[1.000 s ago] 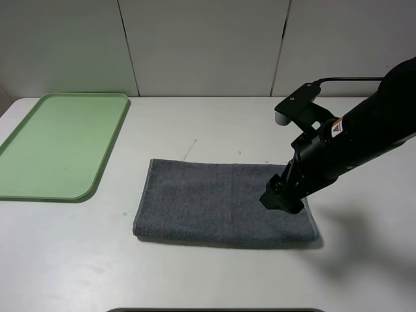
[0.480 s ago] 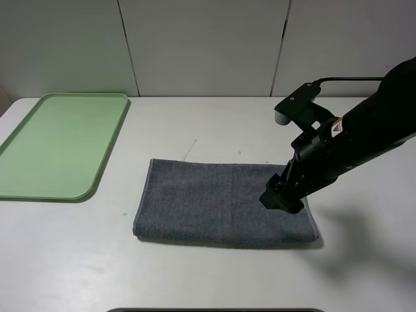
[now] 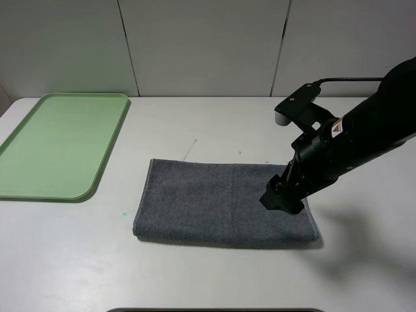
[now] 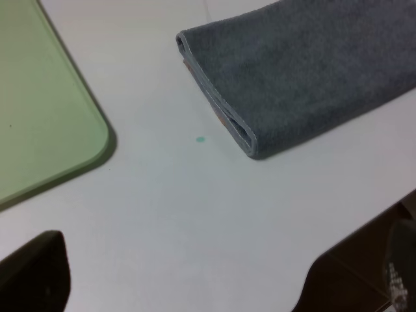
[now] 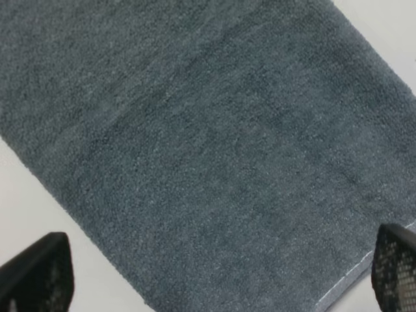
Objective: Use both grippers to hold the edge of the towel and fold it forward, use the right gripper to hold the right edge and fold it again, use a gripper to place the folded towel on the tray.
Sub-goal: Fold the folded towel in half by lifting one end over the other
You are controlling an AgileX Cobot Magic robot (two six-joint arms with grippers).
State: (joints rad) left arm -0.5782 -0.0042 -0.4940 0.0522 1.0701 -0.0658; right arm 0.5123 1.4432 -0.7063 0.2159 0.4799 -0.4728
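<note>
The dark grey towel [image 3: 214,201] lies folded in two on the white table, long side across. My right gripper [image 3: 283,198] hovers low over its right end. In the right wrist view the right gripper [image 5: 214,273] is open, fingertips [image 5: 39,276] spread wide above the towel [image 5: 214,143], with a pale hem [image 5: 351,279] by one finger. The left wrist view shows the towel's [image 4: 305,71] left end, its hemmed layers stacked. My left gripper [image 4: 214,276] is open above bare table near there, holding nothing. It is out of the exterior view. The light green tray [image 3: 58,143] sits at far left.
A rounded corner of the tray [image 4: 39,117] lies a short way from the towel's left end. The table's front edge [image 4: 351,240] runs close behind the left gripper. A white panelled wall [image 3: 208,45] backs the table.
</note>
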